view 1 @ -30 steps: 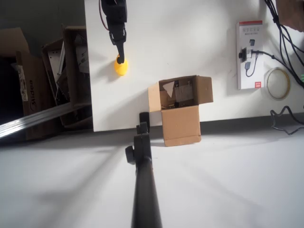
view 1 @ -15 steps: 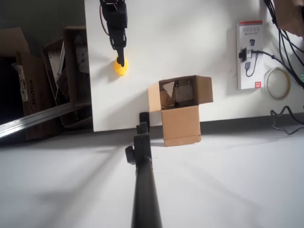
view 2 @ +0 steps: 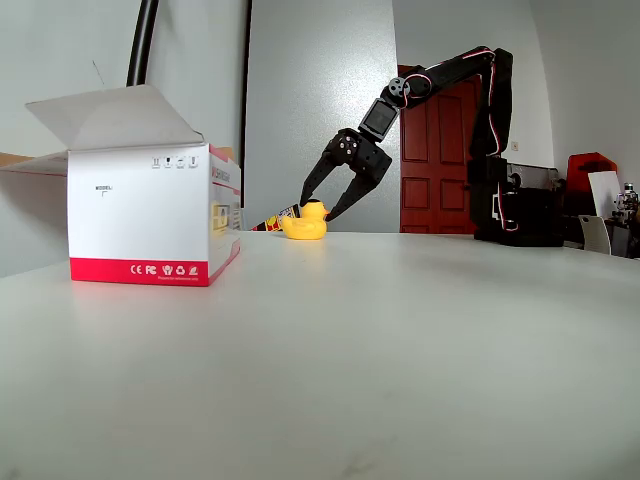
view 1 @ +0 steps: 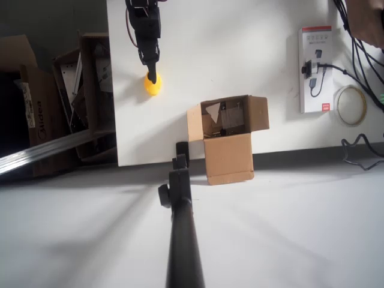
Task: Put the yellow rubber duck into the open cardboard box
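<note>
The yellow rubber duck (view 1: pixel 153 87) sits on the white table, left of and beyond the open cardboard box (view 1: pixel 227 129), whose flaps are spread and whose front flap hangs over the near table edge. My black gripper (view 1: pixel 154 77) reaches down from the top of the overhead view, its tips over the duck. The fixed view shows the gripper (view 2: pixel 317 208) open, its two fingers straddling the head of the duck (view 2: pixel 304 227), which rests on the table.
A white and red carton (view 1: pixel 316 69) (view 2: pixel 150 225) lies at the right with cables and a tape roll (view 1: pixel 351 105) beside it. A black pole (view 1: pixel 180 228) stands in front of the table. Left of the table edge (view 1: pixel 109 90) are dark boxes of clutter (view 1: pixel 60 96).
The arm has drawn back slightly toward the top of the overhead view. The duck has stayed almost in place under the fingertips.
</note>
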### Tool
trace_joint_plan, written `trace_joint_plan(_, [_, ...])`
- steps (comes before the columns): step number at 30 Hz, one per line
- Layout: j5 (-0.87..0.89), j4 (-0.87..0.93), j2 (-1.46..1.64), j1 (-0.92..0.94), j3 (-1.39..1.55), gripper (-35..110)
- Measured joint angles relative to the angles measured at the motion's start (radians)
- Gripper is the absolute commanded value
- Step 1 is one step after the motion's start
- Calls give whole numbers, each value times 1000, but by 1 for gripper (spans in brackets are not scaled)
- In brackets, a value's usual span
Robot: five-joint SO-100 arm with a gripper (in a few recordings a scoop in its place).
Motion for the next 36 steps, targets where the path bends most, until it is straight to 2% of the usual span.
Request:
trace_joint_plan(11, [0,-5,0,0,0,11])
trace_joint_plan(18, [0,57,75,0,0,11])
trace_joint_plan(26, [0,207,276,-25,-8,11])
trace_joint_plan(36, [17,437,414,-104,-173,10])
